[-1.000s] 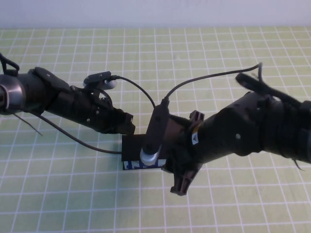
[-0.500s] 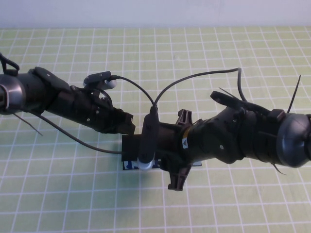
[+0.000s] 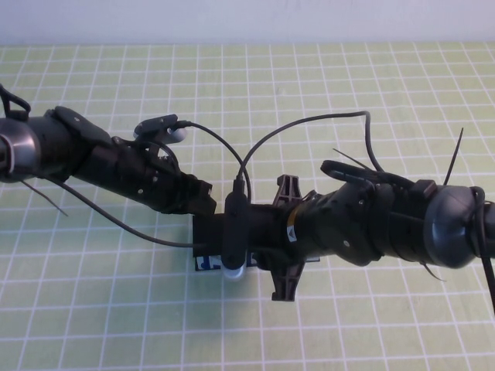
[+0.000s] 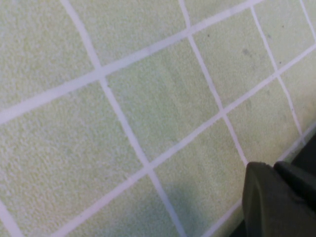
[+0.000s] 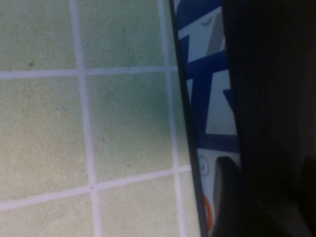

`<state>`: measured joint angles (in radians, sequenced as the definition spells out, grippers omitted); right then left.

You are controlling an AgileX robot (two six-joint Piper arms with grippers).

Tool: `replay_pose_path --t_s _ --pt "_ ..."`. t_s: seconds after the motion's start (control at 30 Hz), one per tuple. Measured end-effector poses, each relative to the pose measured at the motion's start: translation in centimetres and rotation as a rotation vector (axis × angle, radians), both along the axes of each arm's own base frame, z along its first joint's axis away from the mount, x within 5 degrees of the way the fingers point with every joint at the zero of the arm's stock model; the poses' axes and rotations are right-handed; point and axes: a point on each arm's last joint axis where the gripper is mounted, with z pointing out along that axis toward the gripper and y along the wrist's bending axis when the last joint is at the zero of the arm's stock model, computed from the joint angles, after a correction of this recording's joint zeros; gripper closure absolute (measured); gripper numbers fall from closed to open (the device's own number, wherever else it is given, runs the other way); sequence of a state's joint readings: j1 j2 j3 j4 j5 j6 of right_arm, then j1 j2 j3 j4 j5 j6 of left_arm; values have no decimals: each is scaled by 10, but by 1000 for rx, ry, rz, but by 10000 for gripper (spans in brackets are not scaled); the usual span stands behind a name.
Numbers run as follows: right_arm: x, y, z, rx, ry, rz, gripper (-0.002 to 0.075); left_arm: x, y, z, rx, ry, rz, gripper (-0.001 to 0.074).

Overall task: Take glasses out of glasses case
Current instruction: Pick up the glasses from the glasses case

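Observation:
The glasses case [image 3: 206, 263] lies at the middle of the mat, black on top, with a white and dark blue printed side facing me. The glasses are hidden. My right gripper [image 3: 262, 243] reaches in from the right and sits low on the case, partly hidden under its own wrist camera. In the right wrist view the gripper [image 5: 232, 202] lies against the case's printed side [image 5: 207, 98]. My left gripper [image 3: 203, 202] rests at the case's far left corner. In the left wrist view only its dark tip [image 4: 276, 202] shows above the mat.
A green mat with a white grid [image 3: 100, 309] covers the table. Black cables [image 3: 309, 127] loop above both arms. A pale wall [image 3: 247, 19] runs along the far edge.
My right arm has swung left and come down more level over the case, covering more of it. My left arm has not moved.

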<state>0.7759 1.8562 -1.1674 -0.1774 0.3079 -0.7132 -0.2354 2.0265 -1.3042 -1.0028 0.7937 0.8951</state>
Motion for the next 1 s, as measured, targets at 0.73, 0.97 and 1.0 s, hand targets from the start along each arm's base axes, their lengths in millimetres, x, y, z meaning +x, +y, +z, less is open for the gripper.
replay_pose_path --t_s 0.73,0.97,1.0 --pt "-1 1 40 59 -56 -18 729 0 1 3 13 -7 -27 739" --pt "-1 1 40 69 -48 -34 730 -3 28 57 -10 -133 29 739" --pt "-1 1 40 69 -50 -33 730 -5 32 65 -13 -152 38 739"
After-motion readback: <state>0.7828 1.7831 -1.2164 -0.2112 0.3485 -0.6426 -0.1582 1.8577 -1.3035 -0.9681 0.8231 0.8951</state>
